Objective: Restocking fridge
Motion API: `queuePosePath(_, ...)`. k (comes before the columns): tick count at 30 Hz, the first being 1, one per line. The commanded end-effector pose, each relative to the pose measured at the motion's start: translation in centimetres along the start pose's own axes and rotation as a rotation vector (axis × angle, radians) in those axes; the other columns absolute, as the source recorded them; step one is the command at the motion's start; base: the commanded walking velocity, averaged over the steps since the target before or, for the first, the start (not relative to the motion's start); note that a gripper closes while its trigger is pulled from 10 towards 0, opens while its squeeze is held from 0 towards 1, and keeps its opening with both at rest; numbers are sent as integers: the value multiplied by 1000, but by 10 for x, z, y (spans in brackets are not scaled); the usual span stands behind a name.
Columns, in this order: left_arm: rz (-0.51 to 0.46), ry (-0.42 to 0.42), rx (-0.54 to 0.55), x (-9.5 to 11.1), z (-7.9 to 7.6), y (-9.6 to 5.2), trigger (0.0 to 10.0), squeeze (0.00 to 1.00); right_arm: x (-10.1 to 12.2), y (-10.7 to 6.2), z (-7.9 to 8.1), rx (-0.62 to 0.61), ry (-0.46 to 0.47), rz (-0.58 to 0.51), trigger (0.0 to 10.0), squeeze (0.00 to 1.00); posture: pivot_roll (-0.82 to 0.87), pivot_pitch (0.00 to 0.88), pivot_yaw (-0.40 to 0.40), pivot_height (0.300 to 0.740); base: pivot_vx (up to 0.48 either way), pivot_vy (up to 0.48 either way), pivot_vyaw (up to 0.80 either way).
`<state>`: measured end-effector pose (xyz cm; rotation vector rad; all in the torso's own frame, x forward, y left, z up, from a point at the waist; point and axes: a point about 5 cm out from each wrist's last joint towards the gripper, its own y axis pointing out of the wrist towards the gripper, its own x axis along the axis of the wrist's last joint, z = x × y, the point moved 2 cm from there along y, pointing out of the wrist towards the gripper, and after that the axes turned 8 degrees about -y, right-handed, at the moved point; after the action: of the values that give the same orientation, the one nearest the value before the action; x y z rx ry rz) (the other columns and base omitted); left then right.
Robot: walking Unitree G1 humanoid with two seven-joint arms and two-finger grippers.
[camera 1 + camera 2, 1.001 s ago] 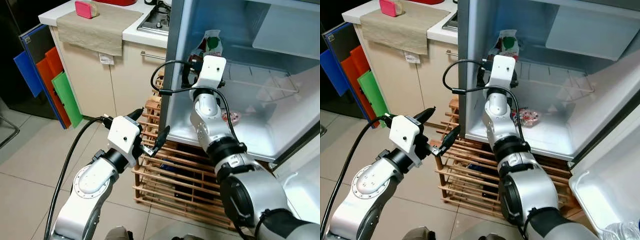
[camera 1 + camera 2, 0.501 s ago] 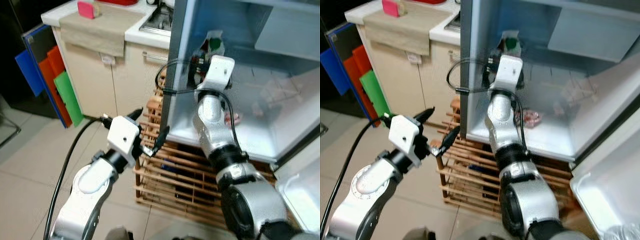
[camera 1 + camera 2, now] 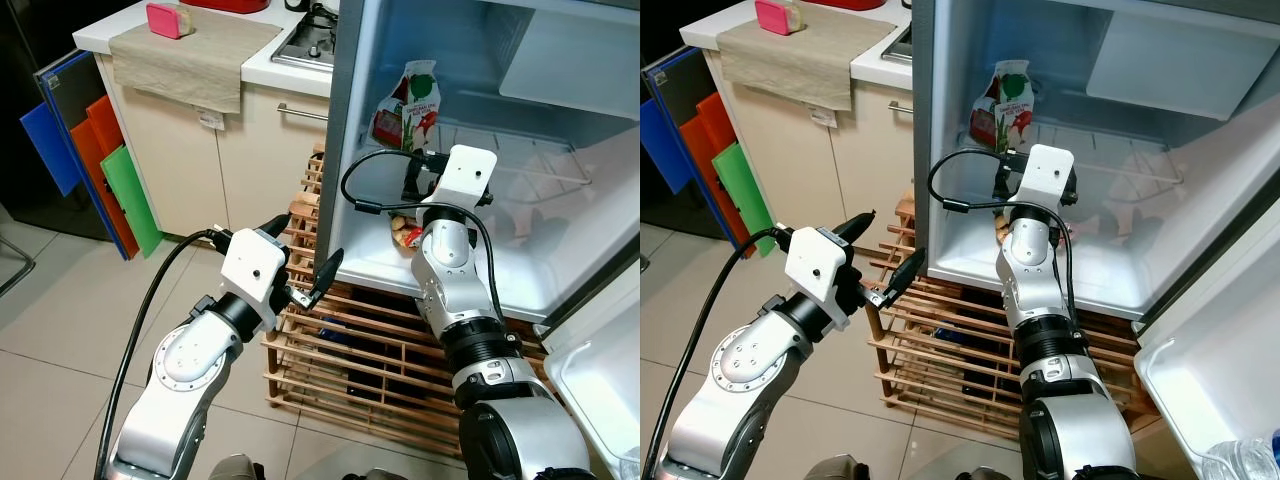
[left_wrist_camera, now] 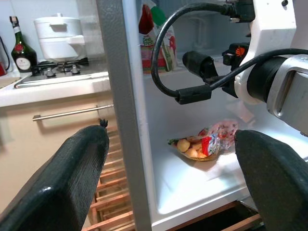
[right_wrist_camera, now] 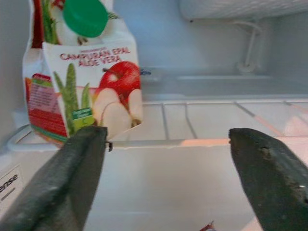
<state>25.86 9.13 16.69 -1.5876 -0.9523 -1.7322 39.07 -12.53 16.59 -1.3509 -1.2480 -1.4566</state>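
A: Right wrist view: right gripper (image 5: pixel 166 180) inside the fridge (image 3: pixel 345 150), fingers spread wide, nothing between them. The carton (image 5: pixel 84 72) stands upright on the wire shelf (image 5: pixel 202 120), apart from both fingers. Label reads "CAMPURAN EPAL ALOE VERA"; green cap, apple picture.

B: Status of restock?

A: Judged partly done. The carton is shelved. A clear bag of produce (image 4: pixel 204 144) lies on the fridge floor below the shelf. No further stock is visible by the robot, so what remains is unclear.

B: Left side?

A: Left gripper (image 3: pixel 300 270) hangs outside the fridge, in front of the wooden rack (image 3: pixel 340 350), fingers wide apart, empty.

B: Other writing?

A: Partial "ense" on a sticker in the right wrist view. Nothing else legible.
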Motion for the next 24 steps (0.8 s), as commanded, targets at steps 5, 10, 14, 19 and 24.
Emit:
queuePosePath(5, -9, 9, 3, 1, -1, 2, 10000, 0, 12, 5, 12, 64, 59, -8, 0, 0, 174, 0, -75, 740, 0, 0, 0)
queuePosePath(10, -9, 9, 5, 1, -1, 2, 10000, 0, 7, 3, 23, 107, 97, 38, 0, 0, 173, 0, -71, 740, 0, 0, 0)
queuePosePath(14, -8, 8, -4, 0, -3, 3, 10000, 0, 7, 2, 44, 179, 137, 84, 0, 0, 173, 0, -69, 740, 0, 0, 0)
queuePosePath(19, -5, 11, 3, 0, -3, 1, 10000, 0, 12, 3, 48, 188, 138, 79, 0, 0, 186, 4, -78, 740, 0, 0, 0)
queuePosePath(24, -5, 11, 8, 0, -2, 0, 10000, 0, 8, 3, 45, 183, 125, 81, 0, 0, 185, 6, -78, 740, 0, 0, 0)
